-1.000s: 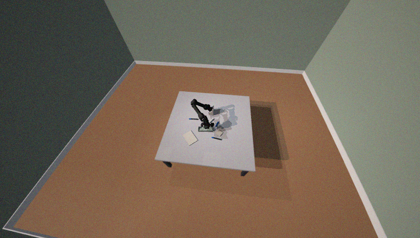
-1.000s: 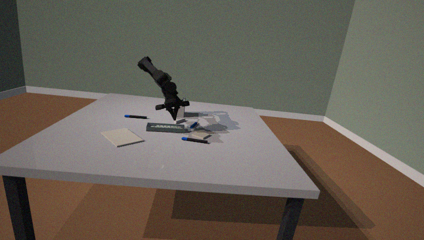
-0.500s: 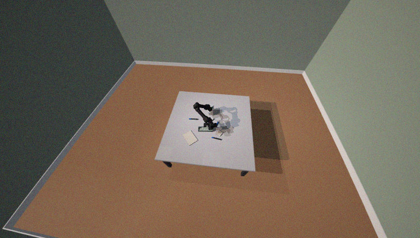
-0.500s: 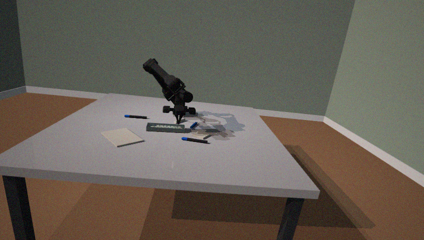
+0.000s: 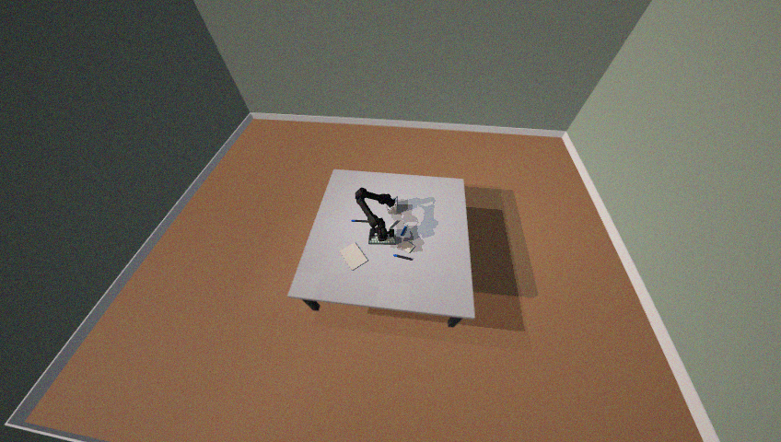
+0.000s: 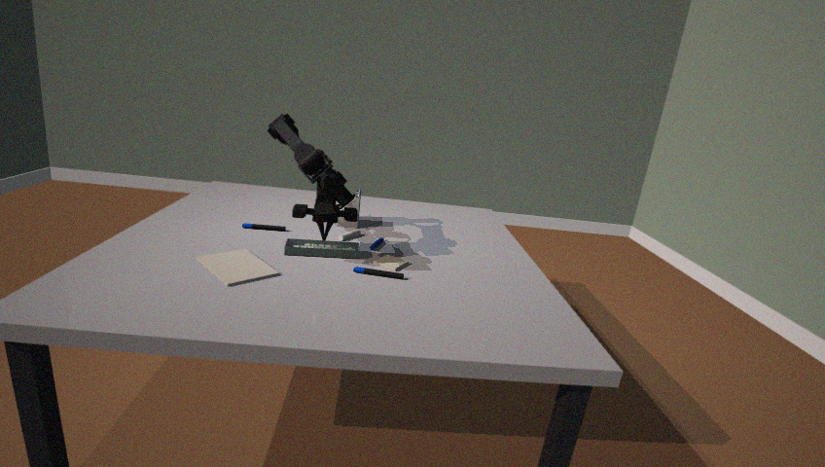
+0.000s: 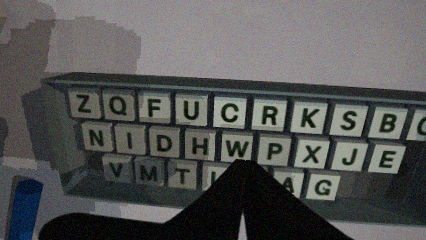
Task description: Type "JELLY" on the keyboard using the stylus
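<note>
The keyboard (image 5: 374,241) (image 6: 295,251) (image 7: 150,81) lies on the desk. My gripper (image 6: 324,238) (image 7: 243,168) is shut, with nothing visible between its fingers. Its tips point down over the W key's lower edge in the wrist view; whether they touch it, I cannot tell. The J key (image 7: 349,157) and E key (image 7: 388,159) show to the right. The L key (image 7: 212,178) is partly hidden; Y is hidden behind the fingers. Two black pens with blue ends lie on the desk, one left (image 5: 359,221) (image 6: 264,227) and one front right (image 5: 402,257) (image 6: 378,272). Which item is the stylus, I cannot tell.
A blue item (image 5: 403,230) (image 6: 376,243) (image 7: 25,210) and a grey item (image 6: 350,235) lie near the keyboard's right end in the exterior view. A small pale block (image 6: 391,264) lies by the front pen. A cream notebook (image 5: 354,256) (image 6: 236,267) lies front left.
</note>
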{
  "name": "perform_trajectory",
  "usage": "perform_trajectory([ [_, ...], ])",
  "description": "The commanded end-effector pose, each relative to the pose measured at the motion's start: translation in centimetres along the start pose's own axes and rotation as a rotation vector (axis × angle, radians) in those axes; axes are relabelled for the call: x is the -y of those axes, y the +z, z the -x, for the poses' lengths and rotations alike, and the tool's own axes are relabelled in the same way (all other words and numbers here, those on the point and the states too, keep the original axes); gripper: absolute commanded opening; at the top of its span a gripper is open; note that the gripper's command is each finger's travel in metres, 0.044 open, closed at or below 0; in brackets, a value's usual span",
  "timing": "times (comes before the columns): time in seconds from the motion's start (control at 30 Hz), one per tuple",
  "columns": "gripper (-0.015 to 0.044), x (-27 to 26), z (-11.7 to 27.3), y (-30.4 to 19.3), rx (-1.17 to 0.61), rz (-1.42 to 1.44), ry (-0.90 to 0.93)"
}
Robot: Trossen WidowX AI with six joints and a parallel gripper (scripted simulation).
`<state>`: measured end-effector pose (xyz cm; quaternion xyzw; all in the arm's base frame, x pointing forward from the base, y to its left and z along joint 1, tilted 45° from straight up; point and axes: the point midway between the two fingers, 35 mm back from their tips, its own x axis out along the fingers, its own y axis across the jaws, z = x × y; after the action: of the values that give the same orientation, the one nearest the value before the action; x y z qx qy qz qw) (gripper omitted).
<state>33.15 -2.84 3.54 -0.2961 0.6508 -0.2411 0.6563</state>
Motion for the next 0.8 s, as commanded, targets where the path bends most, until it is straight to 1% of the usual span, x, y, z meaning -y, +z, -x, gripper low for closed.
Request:
perform_trajectory([
  [0.0, 0.0000, 0.2, -0.1, -0.3, -0.005, 0.014, -0.005],
  [0.1, 0.0000, 0.2, -0.1, -0.3, -0.005, 0.014, -0.005],
  [0.17, 0.0000, 1.1, -0.1, -0.2, -0.006, 0.011, -0.003],
  [0.27, 0.0000, 5.3, -0.1, -0.1, -0.007, 0.009, -0.002],
  [0.33, 0.0000, 7.1, 0.0, -0.1, -0.005, 0.013, -0.008],
  [0.77, 0.0000, 7.2, 0.0, -0.3, -0.005, 0.014, -0.008],
])
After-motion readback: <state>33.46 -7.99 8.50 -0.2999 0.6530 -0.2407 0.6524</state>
